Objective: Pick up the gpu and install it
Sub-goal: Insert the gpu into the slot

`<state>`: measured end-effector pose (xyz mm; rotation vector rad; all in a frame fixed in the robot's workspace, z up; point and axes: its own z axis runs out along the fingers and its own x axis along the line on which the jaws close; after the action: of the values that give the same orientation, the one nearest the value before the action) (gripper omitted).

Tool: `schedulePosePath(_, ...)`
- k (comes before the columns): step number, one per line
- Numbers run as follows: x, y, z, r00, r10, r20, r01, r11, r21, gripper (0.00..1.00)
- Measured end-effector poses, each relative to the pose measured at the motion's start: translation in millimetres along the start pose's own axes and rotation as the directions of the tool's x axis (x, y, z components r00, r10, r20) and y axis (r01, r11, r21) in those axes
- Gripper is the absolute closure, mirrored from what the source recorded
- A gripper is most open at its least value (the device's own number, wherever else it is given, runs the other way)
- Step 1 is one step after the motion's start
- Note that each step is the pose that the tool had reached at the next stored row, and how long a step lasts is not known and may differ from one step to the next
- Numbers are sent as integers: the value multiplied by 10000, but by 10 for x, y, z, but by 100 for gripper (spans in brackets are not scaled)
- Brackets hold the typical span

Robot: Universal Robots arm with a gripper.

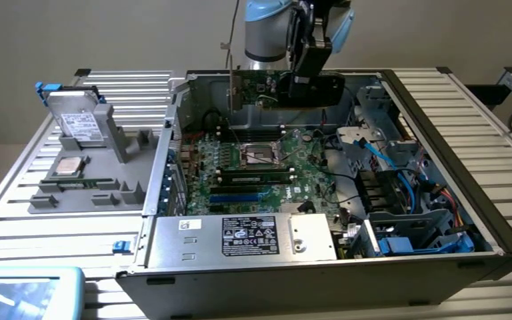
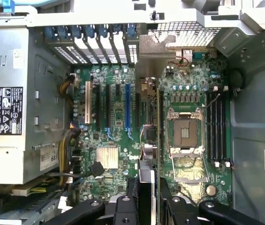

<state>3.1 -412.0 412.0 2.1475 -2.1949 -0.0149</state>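
Green-board gpu [image 1: 258, 85]: short green circuit card with black cooler block and narrow silver end bracket [image 2: 158, 49]; held in the air over the far part of the open chassis, not seated in any slot.
Gpu orientation: on edge, bracket end toward the slotted rear wall; judged to be held this way so that the card matches the slot line and the rear openings.
Fingers [image 2: 165, 196]: black, part-way apart, clamped on the two faces of the gpu near the middle of its length; nothing else is touched.
Motherboard [image 2: 118, 117]: green, flat on the chassis floor; in the wrist view the card's edge lies between the long blue slot [image 2: 127, 108] and the silver processor socket [image 2: 185, 133].
Chassis [image 1: 327, 277]: grey-and-black tower case laid on its side, open, so the slots face upward.
Power supply [image 1: 238, 237]: silver box with black label, at the near wall.
Tabletop [image 1: 469, 100]: slatted metal; carries the chassis and, close beside it, a grey fixture [image 1: 87, 193] with a silver hard drive [image 1: 78, 123].
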Motion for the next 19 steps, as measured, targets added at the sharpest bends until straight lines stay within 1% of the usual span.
schedulePosePath(2,0,0,0,10000,0,-3,0,10000,0,72)
schedulePosePath(3,-2,0,4,10000,2,-28,-2,10000,1,72)
schedulePosePath(6,-14,6,24,9998,15,-212,-15,10000,11,72)
schedulePosePath(7,-21,25,31,9997,19,-251,-18,10000,38,72)
schedulePosePath(8,-23,49,40,9997,23,-260,-21,10000,86,72)
schedulePosePath(9,-23,78,51,9997,28,-256,-25,9999,144,72)
schedulePosePath(11,-22,145,71,9997,35,-254,-28,9996,273,72)
schedulePosePath(12,-22,178,83,9997,39,-251,-31,9995,323,72)
schedulePosePath(13,-22,209,98,9997,42,-251,-33,9994,357,72)
schedulePosePath(14,-22,241,118,9997,42,-252,-33,9993,368,72)
schedulePosePath(17,-23,332,177,9997,43,-252,-34,9993,369,72)
schedulePosePath(19,-23,376,212,9997,43,-251,-34,9993,369,72)
